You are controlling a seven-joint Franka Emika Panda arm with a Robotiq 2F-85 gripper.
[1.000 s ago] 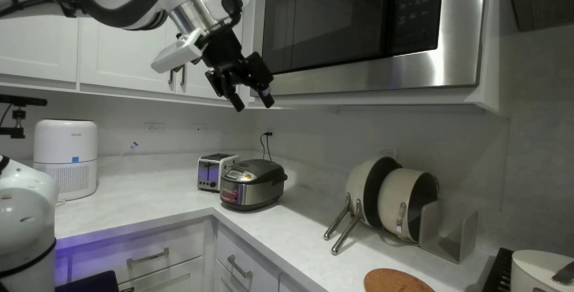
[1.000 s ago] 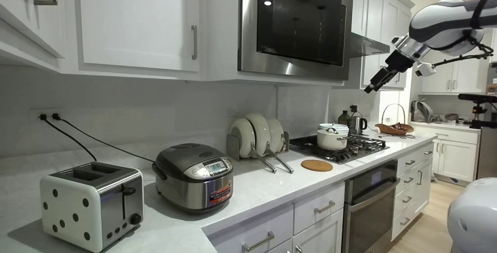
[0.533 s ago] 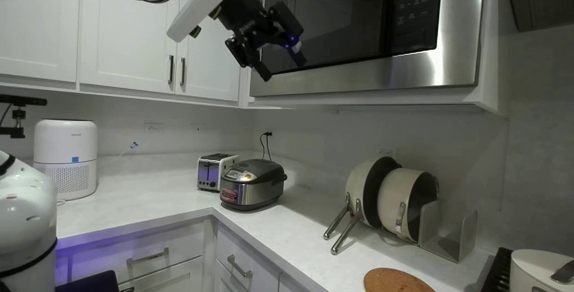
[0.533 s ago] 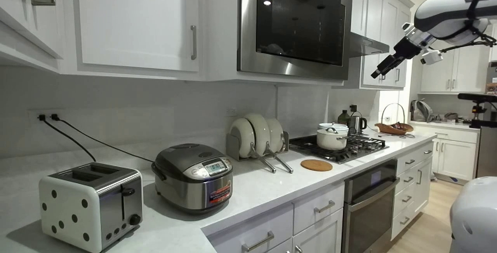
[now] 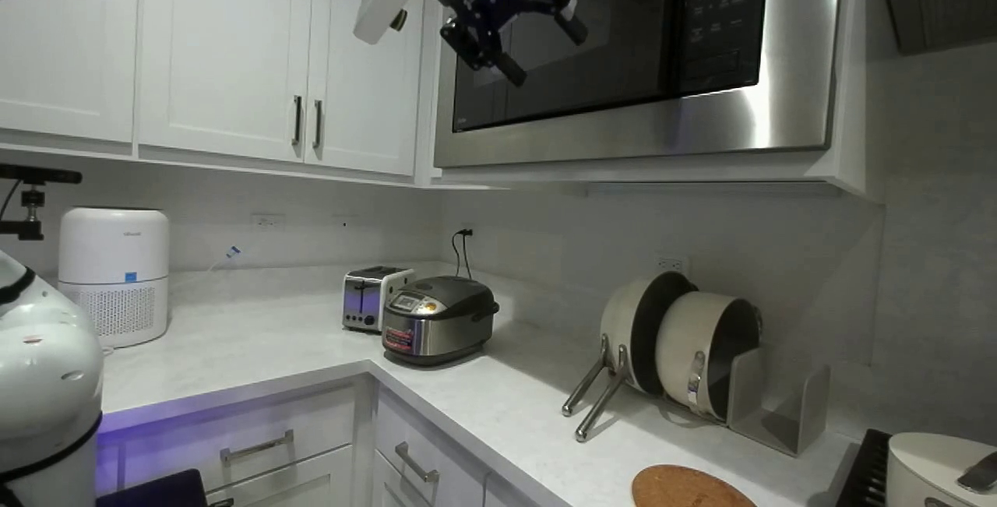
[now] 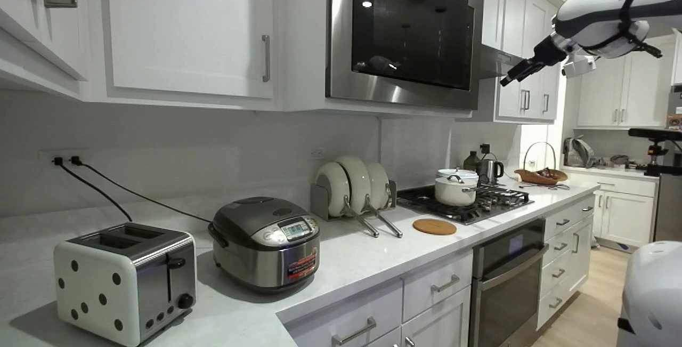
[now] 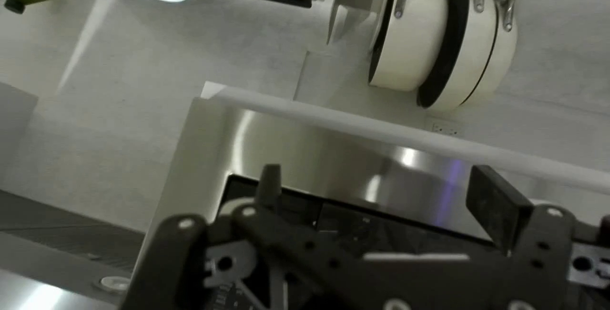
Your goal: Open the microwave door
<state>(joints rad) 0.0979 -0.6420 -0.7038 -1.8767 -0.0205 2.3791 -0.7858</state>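
The microwave door is a dark glossy glass panel in a brushed steel frame. It shows closed in both exterior views [image 5: 615, 63] [image 6: 410, 32]. In the wrist view its lower steel frame [image 7: 324, 143] runs behind the fingers. My gripper [image 5: 544, 51] is open, with nothing between its fingers. It is tilted downward and overlaps the door's glass in that exterior view. In an exterior view the gripper [image 6: 505, 80] hangs in the air, apart from the microwave. In the wrist view the fingers [image 7: 383, 186] are spread wide. The upper part of the glass is partly hidden behind the gripper.
White cabinets [image 5: 226, 79] with bar handles adjoin the microwave. A range hood [image 6: 503, 62] is on its far side. Below, the counter holds a rice cooker [image 6: 266, 243], a toaster [image 6: 125, 277], racked pans [image 6: 354, 184] and a pot [image 6: 455, 191] on the stove.
My gripper has risen steadily and moved sideways across the front of the microwave, staying open. The arm has lifted with it. The microwave door and counter items have not moved.
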